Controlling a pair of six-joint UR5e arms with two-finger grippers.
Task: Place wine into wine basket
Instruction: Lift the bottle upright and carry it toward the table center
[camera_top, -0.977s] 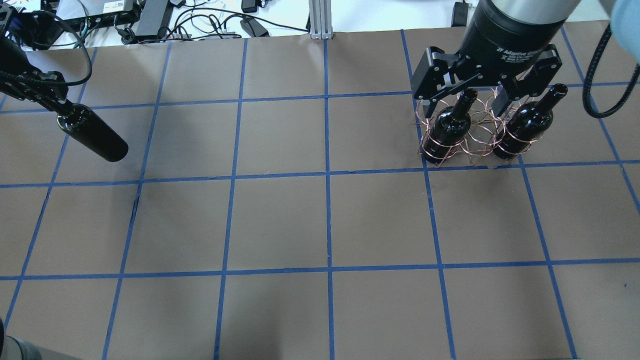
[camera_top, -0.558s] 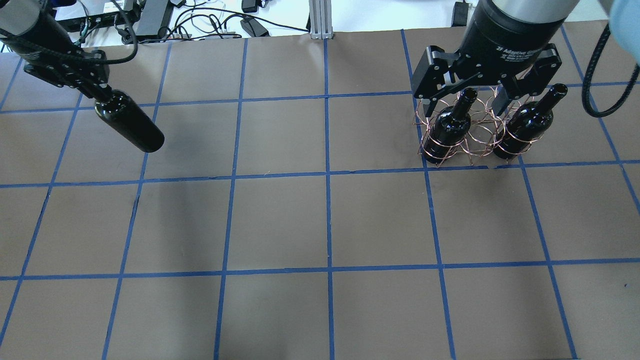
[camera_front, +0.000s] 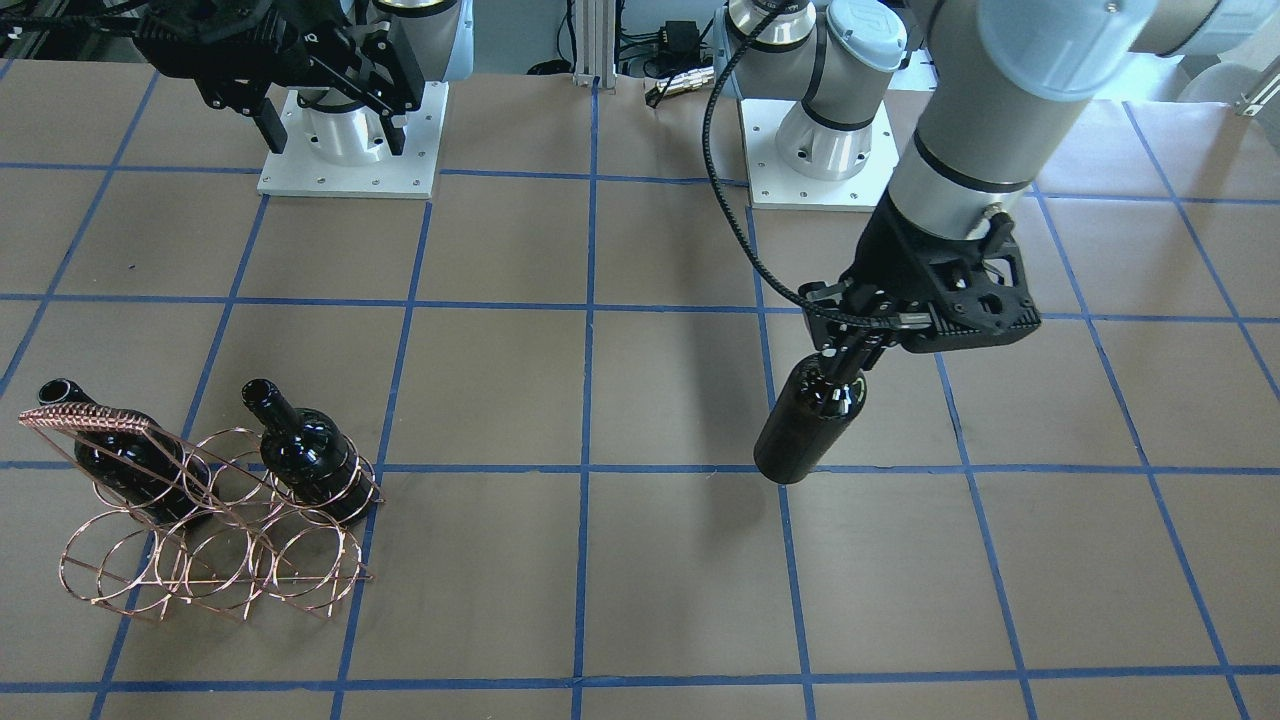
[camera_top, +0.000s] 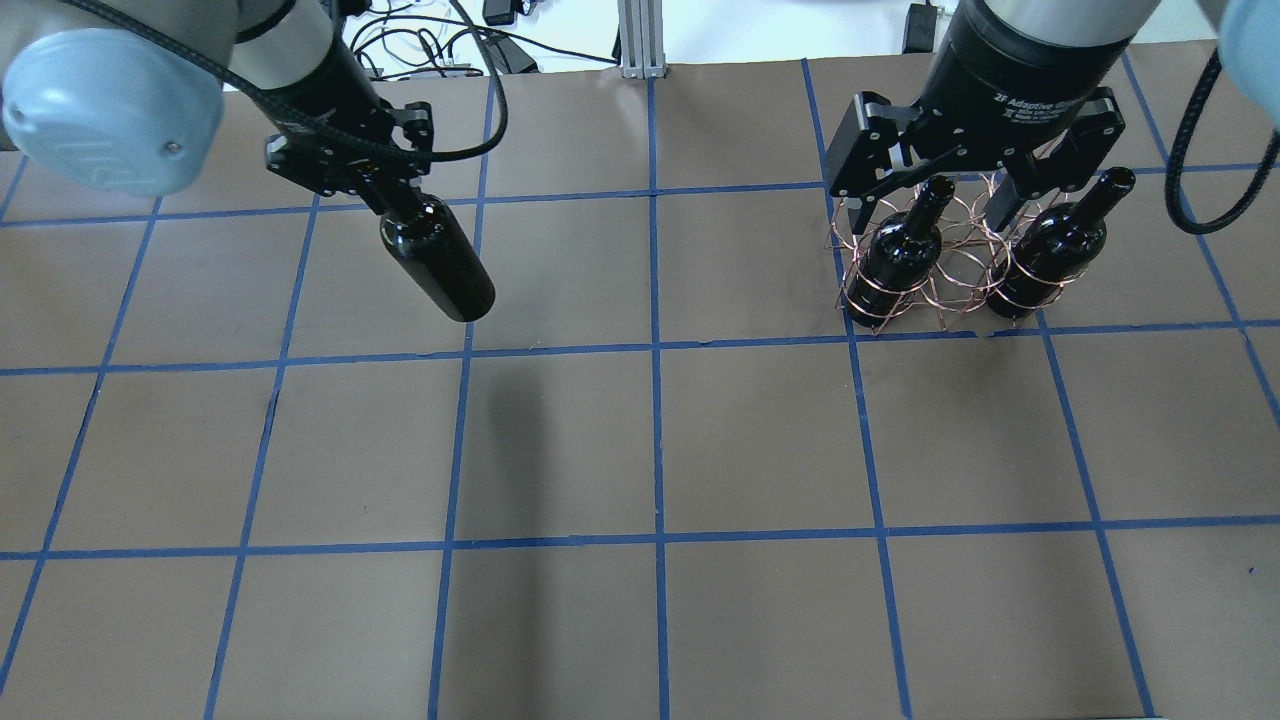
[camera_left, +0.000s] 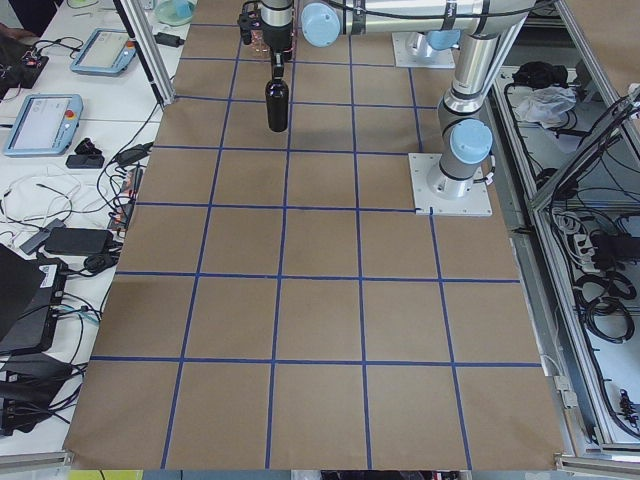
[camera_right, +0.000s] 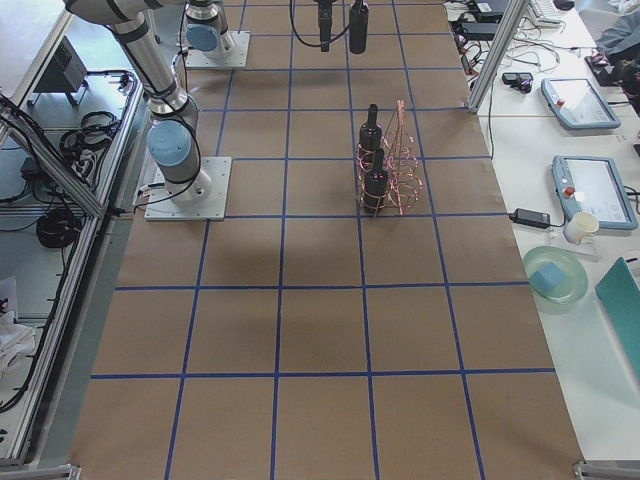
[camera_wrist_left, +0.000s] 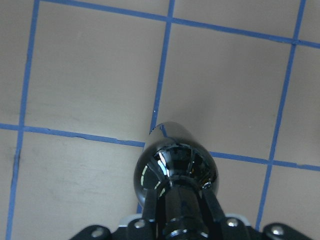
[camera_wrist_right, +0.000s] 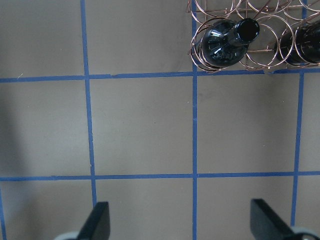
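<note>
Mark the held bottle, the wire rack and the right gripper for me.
held bottle (camera_top: 440, 265): overhead exterior, mid-body.
wire rack (camera_front: 90, 415): exterior front-facing, woven top strip.
right gripper (camera_wrist_right: 181, 222): right wrist-mounted, midway between its open fingertips.

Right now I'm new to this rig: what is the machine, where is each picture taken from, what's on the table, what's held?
It is a robot with two arms at a table papered brown with a blue tape grid. One picture looks down from above the table, one faces it from across the table, two look along the table from its ends, and one camera rides on each wrist. A copper wire wine basket stands on the table with two dark bottles in it, necks up. The left arm has its jaws shut on the neck of a third wine bottle, hanging clear of the table. The right arm has its jaws open and empty, high near the basket.
</note>
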